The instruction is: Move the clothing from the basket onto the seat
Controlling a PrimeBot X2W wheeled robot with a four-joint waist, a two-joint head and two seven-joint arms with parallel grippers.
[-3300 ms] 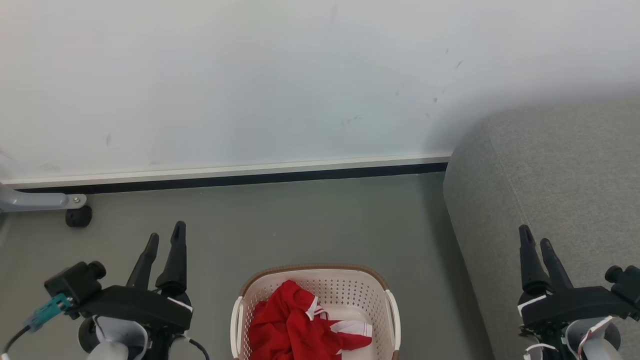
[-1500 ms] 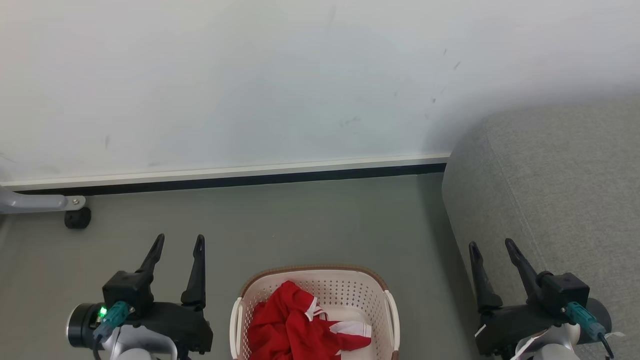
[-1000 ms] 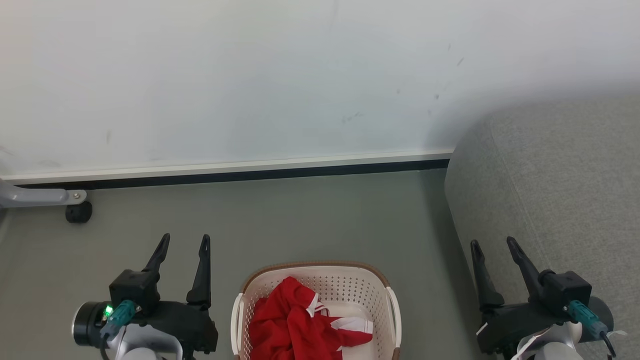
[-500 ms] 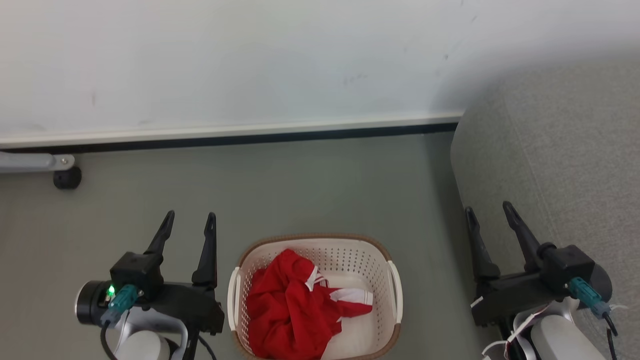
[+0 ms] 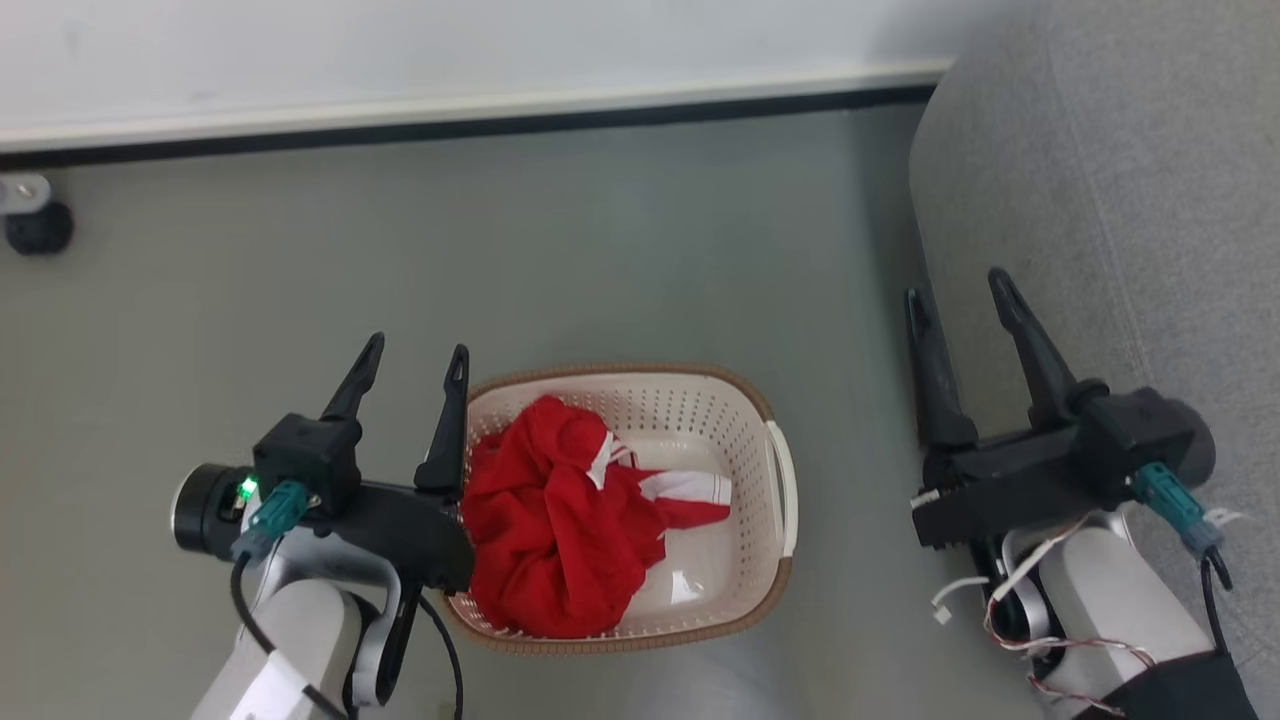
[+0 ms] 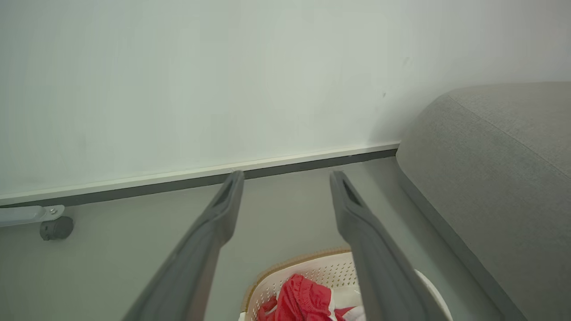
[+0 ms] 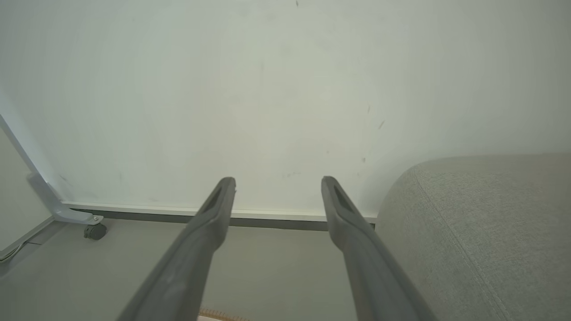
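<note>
- Left gripper (image 5: 417, 346), right gripper (image 5: 956, 285): spread wide, empty, either side of the basket (image 5: 620, 371).
- Clothing (image 5: 555, 520) heaped inside, none on the seat (image 5: 1100, 150).
- Left to do: every grab and transfer.

Red clothing (image 5: 560, 530) heaped in basket (image 5: 780, 480), seat (image 5: 1100, 180) at right, both grippers spread, empty

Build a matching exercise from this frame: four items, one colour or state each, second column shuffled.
Column 1
1. clothing
2. basket
3. seat
4. left gripper

Column 2
A. open, holding nothing
B. cream, perforated, brown rim
C. red, crumpled in a pile
D. grey, upholstered

Pairs: 1-C, 2-B, 3-D, 4-A
</note>
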